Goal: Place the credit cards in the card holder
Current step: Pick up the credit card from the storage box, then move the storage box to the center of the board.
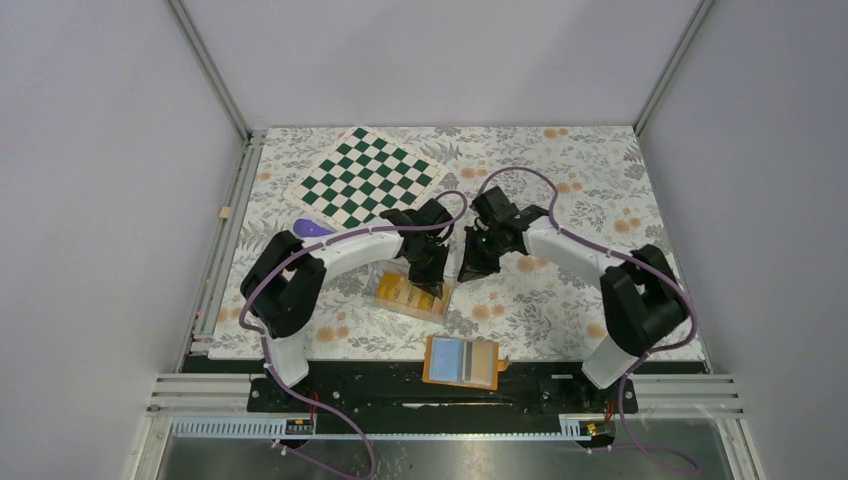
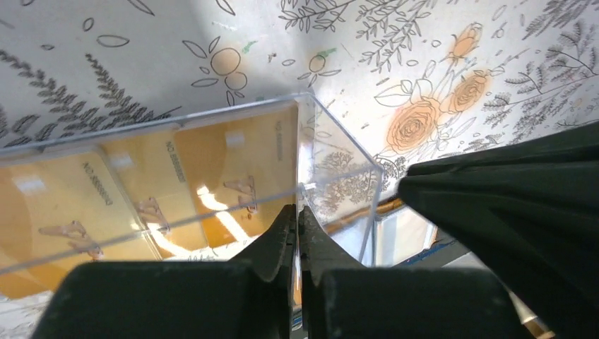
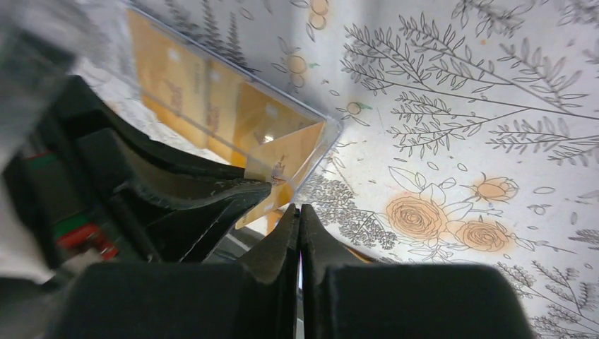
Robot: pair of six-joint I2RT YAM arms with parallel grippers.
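Observation:
Gold credit cards [image 2: 233, 166] lie overlapped inside a clear plastic box [image 1: 408, 293] on the floral cloth. The box also shows in the right wrist view [image 3: 233, 116]. My left gripper [image 1: 431, 287] is shut, its tips [image 2: 297, 212] at the rim of the box's right end. I cannot tell whether they touch it. My right gripper [image 1: 470, 268] is shut and empty [image 3: 298, 210], hanging just right of the box, close to the left fingers [image 3: 205, 194]. The card holder [image 1: 462, 362] lies open at the table's front edge, orange outside, light-blue and grey-striped inside. Neither gripper touches it.
A green-and-white chessboard [image 1: 368, 177] lies at the back left. A small purple object [image 1: 312, 228] sits beside the left arm. The card holder overhangs the black front rail [image 1: 380, 385]. Grey walls enclose the table.

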